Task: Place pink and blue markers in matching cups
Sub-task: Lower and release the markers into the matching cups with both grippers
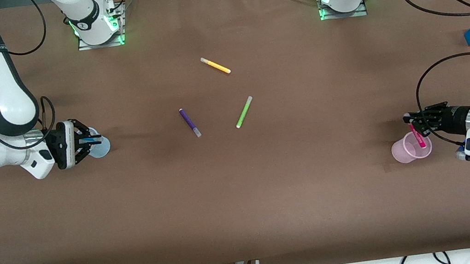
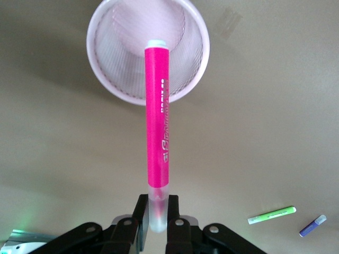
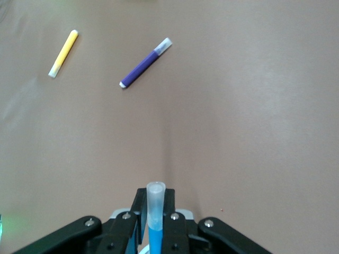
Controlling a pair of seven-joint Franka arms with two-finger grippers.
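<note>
While the left tool [image 2: 154, 219] holds the pink marker [image 2: 157, 119] by its cap, tip pointing into the pink cup [image 2: 106, 79] just below, the right tool [image 1: 87, 145] grips the blue marker [image 3: 155, 222] over the blue cup [image 1: 102, 147].

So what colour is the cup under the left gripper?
Pale translucent pink cup, matching the pink marker held by the left gripper; the left wrist view shows it best.
</note>
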